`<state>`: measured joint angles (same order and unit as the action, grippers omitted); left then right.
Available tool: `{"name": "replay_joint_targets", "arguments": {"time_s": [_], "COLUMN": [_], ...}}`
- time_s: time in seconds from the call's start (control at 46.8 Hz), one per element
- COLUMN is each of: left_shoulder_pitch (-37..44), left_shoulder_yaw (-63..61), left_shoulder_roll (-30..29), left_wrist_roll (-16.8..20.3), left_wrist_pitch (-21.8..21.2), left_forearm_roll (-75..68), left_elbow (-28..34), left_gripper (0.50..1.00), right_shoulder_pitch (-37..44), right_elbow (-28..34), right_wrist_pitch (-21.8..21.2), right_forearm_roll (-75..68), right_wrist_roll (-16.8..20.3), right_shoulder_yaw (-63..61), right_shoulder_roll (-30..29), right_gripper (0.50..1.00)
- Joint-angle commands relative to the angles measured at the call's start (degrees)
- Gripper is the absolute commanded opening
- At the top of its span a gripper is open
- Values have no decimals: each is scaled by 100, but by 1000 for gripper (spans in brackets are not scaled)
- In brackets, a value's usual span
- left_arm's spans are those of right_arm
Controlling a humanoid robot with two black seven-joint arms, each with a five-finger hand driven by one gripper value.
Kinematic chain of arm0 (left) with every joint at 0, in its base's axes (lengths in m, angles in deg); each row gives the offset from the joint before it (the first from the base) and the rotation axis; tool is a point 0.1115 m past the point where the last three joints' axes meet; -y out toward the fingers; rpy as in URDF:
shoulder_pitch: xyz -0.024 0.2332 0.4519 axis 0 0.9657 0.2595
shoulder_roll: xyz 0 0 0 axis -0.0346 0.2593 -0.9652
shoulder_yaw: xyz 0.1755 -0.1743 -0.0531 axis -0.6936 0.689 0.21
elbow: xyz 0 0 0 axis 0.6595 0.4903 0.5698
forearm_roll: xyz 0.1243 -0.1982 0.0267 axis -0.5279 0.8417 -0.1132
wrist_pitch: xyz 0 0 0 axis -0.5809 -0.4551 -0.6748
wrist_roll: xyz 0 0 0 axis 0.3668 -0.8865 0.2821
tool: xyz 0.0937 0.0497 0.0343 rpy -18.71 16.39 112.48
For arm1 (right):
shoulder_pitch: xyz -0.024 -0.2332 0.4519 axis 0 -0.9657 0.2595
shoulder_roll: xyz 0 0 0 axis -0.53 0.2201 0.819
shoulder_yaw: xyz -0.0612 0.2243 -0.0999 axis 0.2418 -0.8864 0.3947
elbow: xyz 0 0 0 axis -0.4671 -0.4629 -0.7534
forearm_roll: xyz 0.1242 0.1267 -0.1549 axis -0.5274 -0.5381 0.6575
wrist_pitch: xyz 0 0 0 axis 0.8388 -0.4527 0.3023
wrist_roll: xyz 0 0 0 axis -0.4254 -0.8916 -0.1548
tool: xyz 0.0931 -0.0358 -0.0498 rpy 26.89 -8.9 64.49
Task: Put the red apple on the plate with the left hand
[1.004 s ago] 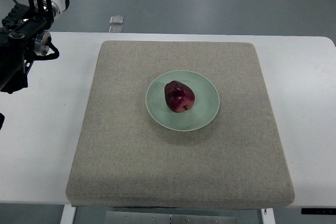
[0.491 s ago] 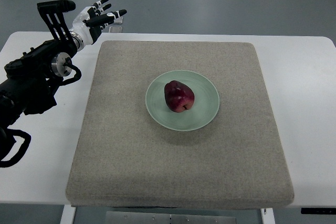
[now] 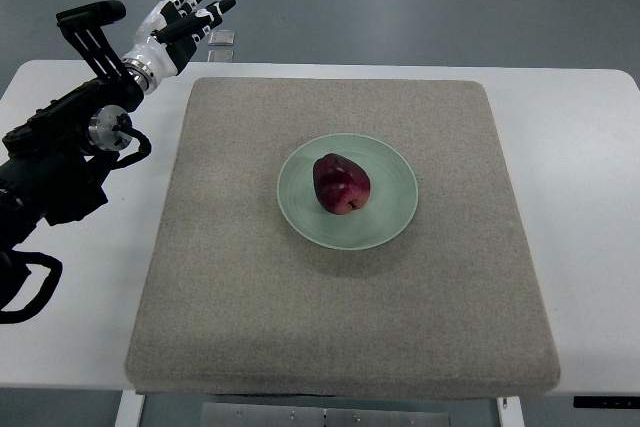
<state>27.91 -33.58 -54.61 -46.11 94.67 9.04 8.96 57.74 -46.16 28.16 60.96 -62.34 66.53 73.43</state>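
The red apple (image 3: pixel 341 184) sits on the green plate (image 3: pixel 394 209), well away from the left hand (image 3: pixel 178 19). That hand is empty (fingers spread wide), so the job looks done.

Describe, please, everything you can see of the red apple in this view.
The red apple is dark red, almost maroon, with a glossy skin showing small highlights. It looks whole, tapers toward one end, and seems to lie tilted on its side; a small dark spot shows near its lower right edge. It rests roughly at the middle of the pale green plate, which sits on the grey mat. Only the plate touches it. The left hand is far off at the upper left, fingers spread, holding nothing.
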Motion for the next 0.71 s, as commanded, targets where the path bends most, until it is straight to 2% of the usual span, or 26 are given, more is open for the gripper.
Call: {"name": "replay_joint_targets", "arguments": {"time_s": [0.0, 0.171, 0.47, 0.556, 0.62, 0.684], "left_shoulder_pitch": [17, 298, 290, 290, 316, 316], "left_shoulder_yaw": [642, 1346, 1346, 1346, 1355, 1355], "left_shoulder_roll": [-14, 65, 100, 91, 82, 91], "left_wrist_roll": [29, 29, 29, 29, 38, 29], "left_wrist_pitch": [5, -47, -39, -39, -39, -39], "left_forearm_roll": [67, 94, 199, 199, 199, 199], "left_elbow": [6, 15, -12, -11, -11, -3], "left_gripper": [994, 994, 994, 994, 996, 996], "right_shoulder_pitch": [0, 0, 0, 0, -9, -61], "right_elbow": [0, 0, 0, 245, 737, 826], "right_wrist_pitch": [0, 0, -17, -88, -44, 44], "right_forearm_roll": [0, 0, -26, -9, -9, -9], "right_wrist_roll": [0, 0, 9, 0, 0, -9], "right_shoulder_yaw": [0, 0, -8, 0, -8, 9], "right_shoulder_roll": [0, 0, 0, 0, 0, 0], "right_gripper": [964, 964, 964, 964, 964, 964]}}
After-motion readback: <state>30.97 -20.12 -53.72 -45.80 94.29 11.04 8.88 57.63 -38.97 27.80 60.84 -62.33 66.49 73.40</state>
